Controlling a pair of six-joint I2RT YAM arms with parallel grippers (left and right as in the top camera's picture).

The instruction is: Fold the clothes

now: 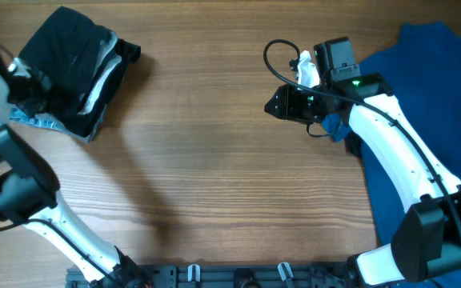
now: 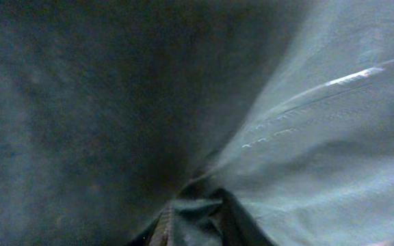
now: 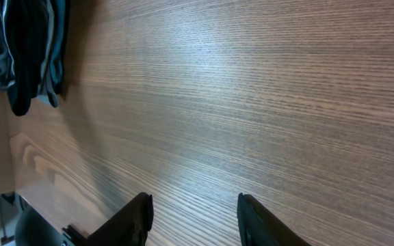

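The black shorts [image 1: 70,52] lie folded on top of a small stack at the far left, with a grey garment [image 1: 106,76] showing at the stack's right edge. My left gripper [image 1: 32,80] is pressed into the stack's left side. In the left wrist view dark fabric [image 2: 81,102] fills the frame and bunches to a pinched fold at the bottom centre; the fingers are hidden. The bright blue T-shirt [image 1: 430,88] lies spread at the far right. My right gripper [image 1: 280,102] is open and empty over bare wood [image 3: 193,205], left of the T-shirt.
The wooden table [image 1: 214,160] stretches between the stack and the T-shirt. A pale blue patterned cloth [image 1: 34,120] pokes out under the stack's left edge. The stack shows at the top left of the right wrist view [image 3: 19,48]. A black rail [image 1: 238,276] runs along the near edge.
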